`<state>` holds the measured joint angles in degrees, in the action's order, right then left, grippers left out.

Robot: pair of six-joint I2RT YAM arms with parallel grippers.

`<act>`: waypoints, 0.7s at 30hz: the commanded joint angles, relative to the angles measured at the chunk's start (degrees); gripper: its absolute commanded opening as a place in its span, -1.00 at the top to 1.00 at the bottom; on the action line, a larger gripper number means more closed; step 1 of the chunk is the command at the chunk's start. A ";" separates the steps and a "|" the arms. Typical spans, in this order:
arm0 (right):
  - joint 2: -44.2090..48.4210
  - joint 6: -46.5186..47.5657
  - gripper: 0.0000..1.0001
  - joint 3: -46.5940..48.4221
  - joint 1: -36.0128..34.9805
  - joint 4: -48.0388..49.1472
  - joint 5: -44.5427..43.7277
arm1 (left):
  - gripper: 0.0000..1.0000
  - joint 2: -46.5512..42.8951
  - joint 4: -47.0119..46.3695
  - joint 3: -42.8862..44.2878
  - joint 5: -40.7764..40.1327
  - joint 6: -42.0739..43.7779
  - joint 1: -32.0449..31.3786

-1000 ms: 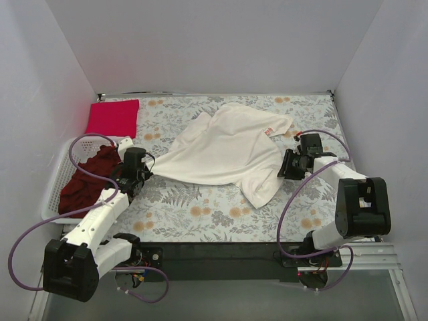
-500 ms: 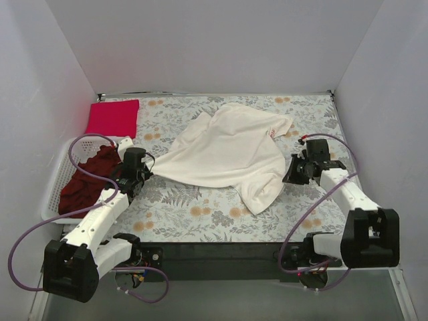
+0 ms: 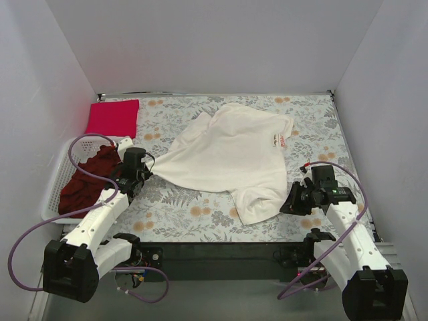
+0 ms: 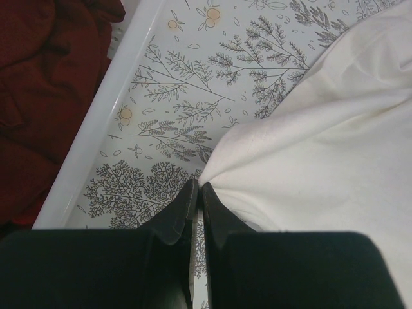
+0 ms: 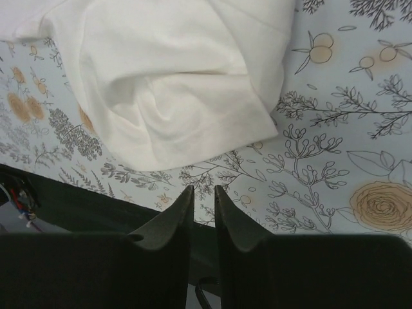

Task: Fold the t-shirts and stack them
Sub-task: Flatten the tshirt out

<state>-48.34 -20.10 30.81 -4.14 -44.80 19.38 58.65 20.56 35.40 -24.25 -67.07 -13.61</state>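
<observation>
Cream-white t-shirt (image 3: 231, 157) lies spread across the middle of the floral-clothed desk (image 3: 180, 210). The left end effector (image 4: 196, 193) is clamped on its left corner, beside the white basket (image 3: 52, 187) holding the dark maroon t-shirt (image 3: 87, 177). The right end effector (image 5: 203, 193) hovers just off the near sleeve hem — fingers a slit apart, gripping nothing. A folded crimson-pink t-shirt (image 3: 112, 116) sits far left.

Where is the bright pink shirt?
In the top view, the pink shirt lies folded in the far left corner, just behind the white basket.
</observation>
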 commanded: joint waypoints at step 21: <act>-12.21 -0.21 0.08 3.12 0.19 7.35 -9.54 | 1.00 -2.49 -0.43 1.25 -1.06 0.62 0.42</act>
<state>-58.70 -20.84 33.34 -4.14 -40.58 9.13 57.56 20.53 35.40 -24.21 -67.07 -13.61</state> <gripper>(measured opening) 0.458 0.022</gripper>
